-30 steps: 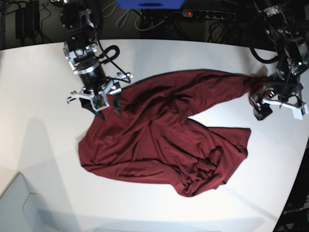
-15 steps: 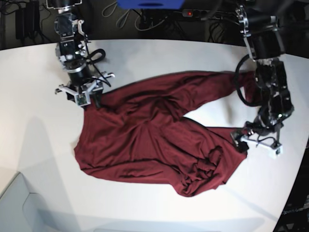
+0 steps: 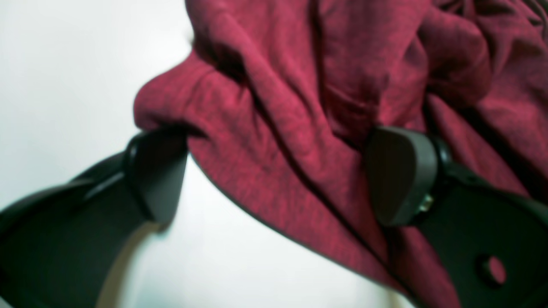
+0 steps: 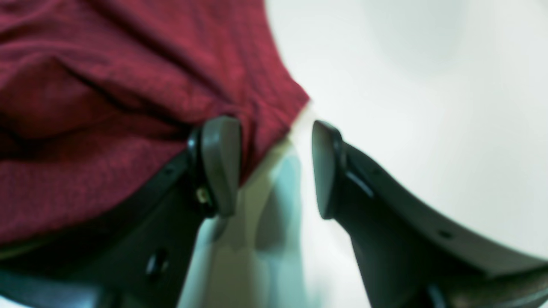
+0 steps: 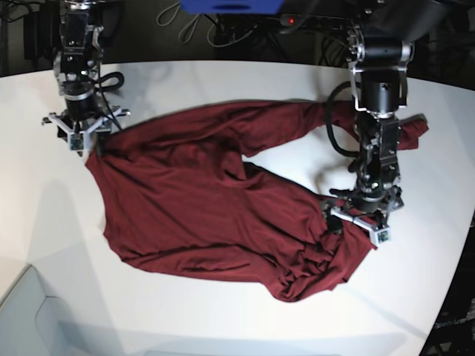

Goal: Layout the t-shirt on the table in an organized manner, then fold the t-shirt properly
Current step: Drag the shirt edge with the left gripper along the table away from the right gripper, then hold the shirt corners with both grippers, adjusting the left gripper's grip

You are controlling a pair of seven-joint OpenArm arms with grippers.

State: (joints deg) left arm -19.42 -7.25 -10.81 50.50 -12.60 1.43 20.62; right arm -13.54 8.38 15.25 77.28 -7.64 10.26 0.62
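Note:
The dark maroon t-shirt point(image 5: 200, 200) lies spread and rumpled on the white table point(image 5: 223, 81), one long sleeve reaching to the back right. My right gripper point(image 5: 80, 141) stands at the shirt's far left corner. In its wrist view the gripper point(image 4: 274, 167) is open, bare table point(image 4: 406, 64) showing in the gap, and one finger point(image 4: 220, 167) rests against the cloth's edge point(image 4: 107, 85). My left gripper point(image 5: 356, 222) is down on the bunched cloth at the right. Up close it point(image 3: 278, 175) is wide open, straddling a fold of the shirt point(image 3: 299, 85).
A power strip point(image 5: 289, 20) with a red light, cables and a blue object point(image 5: 230, 6) sit behind the table's back edge. The table's curved edge runs down the right side. A pale grey surface point(image 5: 30, 319) shows at the lower left corner.
My right gripper has moved back and to the left, and the shirt's corner went with it, widening the body. My left gripper has left the sleeve end and come down on the bunched cloth.

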